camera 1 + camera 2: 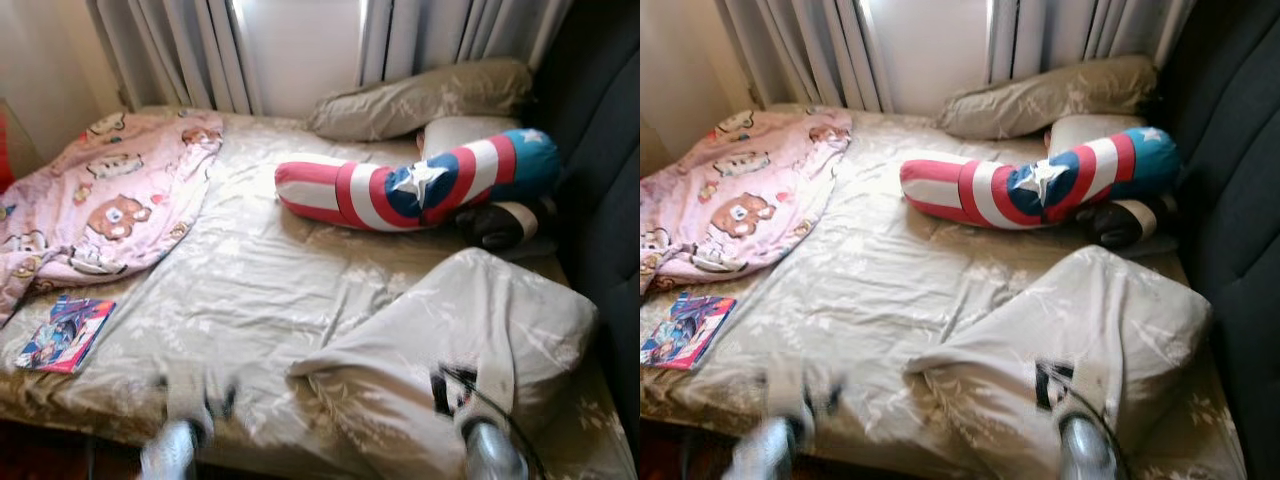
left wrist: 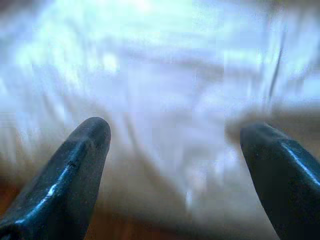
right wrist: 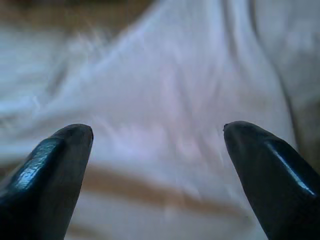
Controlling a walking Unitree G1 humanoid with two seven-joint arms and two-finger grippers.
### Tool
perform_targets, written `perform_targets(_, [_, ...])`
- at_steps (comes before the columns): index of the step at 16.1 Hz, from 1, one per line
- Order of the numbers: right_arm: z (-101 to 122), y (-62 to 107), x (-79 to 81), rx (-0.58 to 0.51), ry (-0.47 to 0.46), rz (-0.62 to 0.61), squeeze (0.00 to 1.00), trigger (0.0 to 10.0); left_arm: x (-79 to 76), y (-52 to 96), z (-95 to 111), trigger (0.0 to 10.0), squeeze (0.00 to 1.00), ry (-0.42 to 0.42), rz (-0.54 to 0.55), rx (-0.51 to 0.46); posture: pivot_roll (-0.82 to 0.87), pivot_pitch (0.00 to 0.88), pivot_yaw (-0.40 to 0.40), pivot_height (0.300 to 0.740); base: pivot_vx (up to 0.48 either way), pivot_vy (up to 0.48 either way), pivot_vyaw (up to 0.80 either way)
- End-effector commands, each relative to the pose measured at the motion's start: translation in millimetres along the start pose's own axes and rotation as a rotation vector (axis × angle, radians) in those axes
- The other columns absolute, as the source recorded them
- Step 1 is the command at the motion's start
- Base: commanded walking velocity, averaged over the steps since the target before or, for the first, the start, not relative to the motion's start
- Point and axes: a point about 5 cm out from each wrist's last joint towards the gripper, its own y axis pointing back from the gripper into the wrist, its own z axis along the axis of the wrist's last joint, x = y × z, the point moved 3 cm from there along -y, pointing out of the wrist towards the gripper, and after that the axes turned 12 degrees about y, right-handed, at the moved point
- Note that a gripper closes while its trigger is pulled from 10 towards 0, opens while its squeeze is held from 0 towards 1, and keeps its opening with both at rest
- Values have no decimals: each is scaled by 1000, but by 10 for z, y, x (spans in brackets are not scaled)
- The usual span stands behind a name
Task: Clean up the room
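I stand at the side of a bed (image 1: 250, 290) covered by a beige sheet with a faint leaf print. My left gripper (image 2: 175, 145) hangs over the near edge of the sheet, its two black fingers (image 2: 75, 165) spread wide apart with nothing between them; in the head views that arm is blurred at the bed's near edge. My right gripper (image 3: 157, 145) is over the big beige pillow (image 1: 460, 340) at the near right corner, its fingers (image 3: 270, 170) also parted and holding nothing, pale cloth showing between them.

A pink blanket (image 1: 100, 200) printed with cartoon bears lies crumpled on the far left of the bed. Near its lower edge, at the bed's left side, lies a comic book (image 1: 65, 333) with a bright blue and red cover; its writing is too small and blurred to read. Across the middle right lies a long bolster (image 1: 410, 185) in red, white and blue rings with a white star, with no words on it that I can read. Behind it a flat beige pillow (image 1: 420, 100) lies against the grey curtains (image 1: 200, 50), and a second pale pillow (image 1: 455, 132) peeks out just beside the bolster. Something dark and rounded (image 1: 505, 222) sits under the bolster's right end; I cannot tell what it is. A dark padded headboard (image 1: 600, 170) runs along the right side
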Motion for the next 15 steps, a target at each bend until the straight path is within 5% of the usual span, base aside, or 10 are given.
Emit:
perform_targets(1, [151, -30, 6, -72, -3, 1, 0, 10000, -8, -28, 140, 10000, 0, 12, -4, -66, 28, 0, -23, 740, 0, 0, 0])
perform_targets(4, [383, -40, 145, -200, 62, 65, 0, 10000, -186, -78, 323, 10000, 0, 39, -53, -156, 15, 0, -22, 740, 0, 0, 0])
perform_targets(7, [447, -7, 119, -261, 36, 35, 0, 10000, -259, -38, 349, 10000, 0, 42, -93, -191, 8, 10, -18, 740, 0, 0, 0])
perform_targets(15, [331, -17, 259, -182, 110, 88, 0, 10000, -285, -68, 482, 10000, 0, 36, -120, -215, 15, 5, -15, 715, 0, 0, 0])
